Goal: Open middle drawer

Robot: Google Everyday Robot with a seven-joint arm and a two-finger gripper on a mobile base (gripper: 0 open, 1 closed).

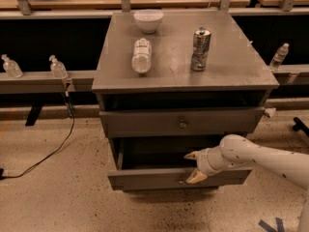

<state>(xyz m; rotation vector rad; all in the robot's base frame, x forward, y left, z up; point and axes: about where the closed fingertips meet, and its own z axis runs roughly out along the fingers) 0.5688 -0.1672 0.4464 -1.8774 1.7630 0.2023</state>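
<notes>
out on the speckled floor (58,197) stands a grey cabinet (103,102), its flat top serving as a counter (231,57). a white robot arm (270,158) reaches in low from the right. the top drawer (145,122) sits a little way out, with a dark gap showing behind its front. below it the middle drawer (149,179) is pulled out further, its dark inside open to view from above. the gripper (189,167) is at that drawer's front, right of centre, with its jaws spread: the upper fingertip hangs over the open inside, and the lower one lies by the front face just beside the small knob (182,181). whether either tip actually presses on the drawer, i cannot tell. on the counter a clear plastic bottle (141,55) lies on its side, a metal can (200,49) stands upright to its right, and a white bowl (148,21) sits near the back edge.
</notes>
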